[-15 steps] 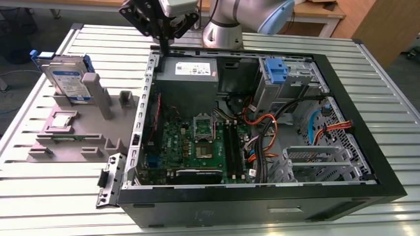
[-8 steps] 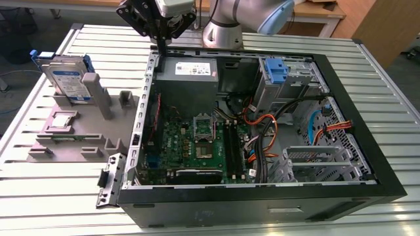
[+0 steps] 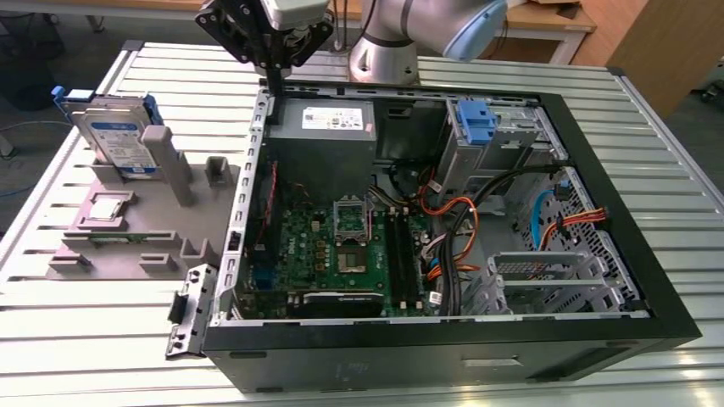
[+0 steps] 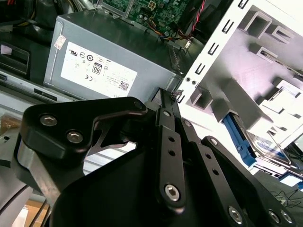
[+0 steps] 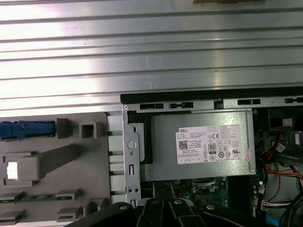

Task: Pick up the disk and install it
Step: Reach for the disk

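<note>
**Approach stage, disk untouched.** A slatted metal bench [image 3: 476, 72] carries an opened computer case [image 3: 453, 360] on one side of the claw [image 3: 271, 85] and a grey fixture [image 3: 125, 233] on the other. The claw hangs directly over the case's sheet-metal wall, at the corner by the power supply [image 3: 322, 127].

Seen close in the second wrist view, the claw [image 4: 166, 93] is closed and empty, its two fingers pressed together. The disk [image 3: 117, 136] stands on edge in a slot of the fixture, off to the claw's side away from the case. In the second wrist view the disk [image 4: 265, 144] shows with its blue rail, apart from the claw.

The pick-up appears not yet begun. A grasp would likely call for the fingers parted enough to straddle the upright drive, and for the claw lined up over its top edge.

Hard edges sit close. The case wall lies right beneath the claw, and the fixture's upright posts [image 3: 181, 174] stand between the claw and the disk. The air above the fixture looks open.

A drive cage [image 3: 476, 123] with a blue bracket lies beyond the power supply from the claw, with cables crowding the space just past it.
</note>
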### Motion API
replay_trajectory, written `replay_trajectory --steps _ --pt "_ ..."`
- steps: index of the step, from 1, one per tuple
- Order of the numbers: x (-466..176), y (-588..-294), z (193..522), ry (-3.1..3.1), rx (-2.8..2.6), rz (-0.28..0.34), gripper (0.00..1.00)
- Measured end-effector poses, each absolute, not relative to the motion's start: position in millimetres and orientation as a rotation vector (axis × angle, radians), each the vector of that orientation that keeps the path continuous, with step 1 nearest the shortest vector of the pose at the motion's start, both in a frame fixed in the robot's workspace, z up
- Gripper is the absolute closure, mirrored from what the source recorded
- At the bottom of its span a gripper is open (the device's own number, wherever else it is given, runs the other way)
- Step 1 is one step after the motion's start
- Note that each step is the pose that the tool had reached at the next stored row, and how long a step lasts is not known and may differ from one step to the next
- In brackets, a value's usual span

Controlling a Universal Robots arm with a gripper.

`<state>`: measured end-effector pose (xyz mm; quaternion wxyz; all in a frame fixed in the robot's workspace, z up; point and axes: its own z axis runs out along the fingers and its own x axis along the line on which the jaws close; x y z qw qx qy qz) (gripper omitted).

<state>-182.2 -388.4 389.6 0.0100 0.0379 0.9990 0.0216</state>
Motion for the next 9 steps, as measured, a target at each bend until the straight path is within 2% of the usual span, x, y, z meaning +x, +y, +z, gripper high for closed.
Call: replay_trajectory --steps 9 --pt "-185.9 -388.4 389.2 3.119 0.118 0.067 0.90"
